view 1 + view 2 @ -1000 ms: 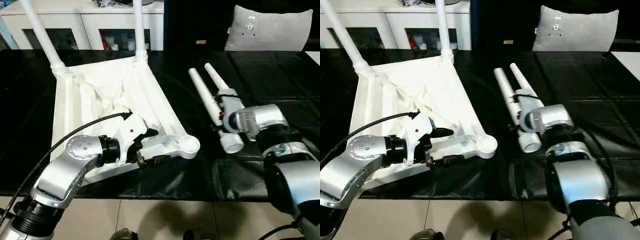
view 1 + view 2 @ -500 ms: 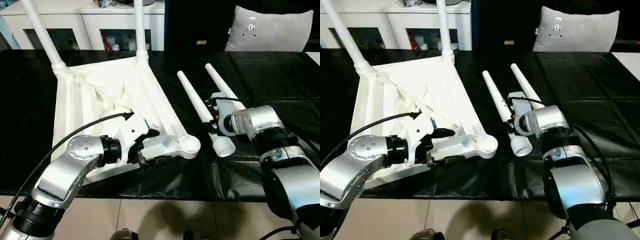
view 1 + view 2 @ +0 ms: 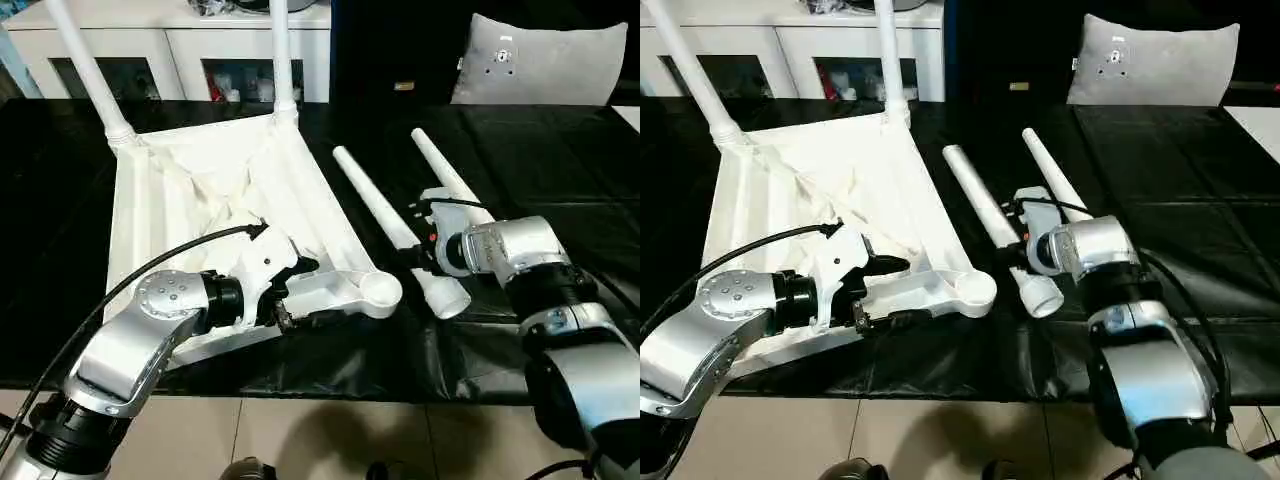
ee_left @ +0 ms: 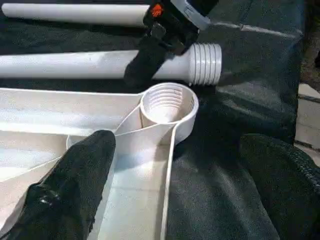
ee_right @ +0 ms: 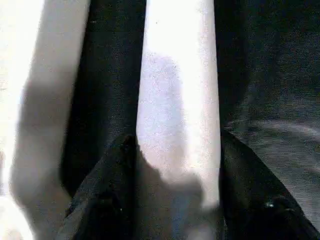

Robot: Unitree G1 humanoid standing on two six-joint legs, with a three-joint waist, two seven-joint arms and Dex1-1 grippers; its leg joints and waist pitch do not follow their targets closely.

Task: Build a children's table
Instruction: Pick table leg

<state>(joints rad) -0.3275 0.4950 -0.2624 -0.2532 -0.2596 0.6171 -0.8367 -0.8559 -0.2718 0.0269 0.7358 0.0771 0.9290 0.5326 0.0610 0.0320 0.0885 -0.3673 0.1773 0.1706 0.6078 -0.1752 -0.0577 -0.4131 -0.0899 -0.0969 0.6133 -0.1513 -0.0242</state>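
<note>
Left eye view shows, nearest the robot, the left end effector [image 3: 283, 298] spread wide over the near edge of the upturned table top [image 3: 190, 190], one finger [image 4: 70, 185] inside the ribbed underside and the other off the rim over the black surface [image 3: 560, 150], gripping nothing. Just beyond those fingers sits the empty threaded corner socket [image 4: 167, 102] at the near right corner. Beside it, the right end effector [image 4: 162, 37] has its fingers down either side of a loose leg [image 3: 395, 230] that lies on the surface with its threaded end [image 4: 205, 62] close to that socket; in the right wrist view the two dark fingers [image 5: 107, 195] flank the white tube closely, so I judge the jaws narrowed onto the leg, though whether the grip is firm I cannot tell. A second loose leg [image 3: 445, 175] lies a little further right. At the far side two fitted legs [image 3: 90, 75] stand up from the top's far corners, with the white cabinet [image 3: 180, 50] and a grey cushion [image 3: 540, 60] behind. The risk, as I judge it: the leg is round, smooth and tapered, so a loose pinch could let it roll or slide out on lifting; and with the left end effector not clamped, the light top could shift when the thread is offered up, causing cross-threading.
</note>
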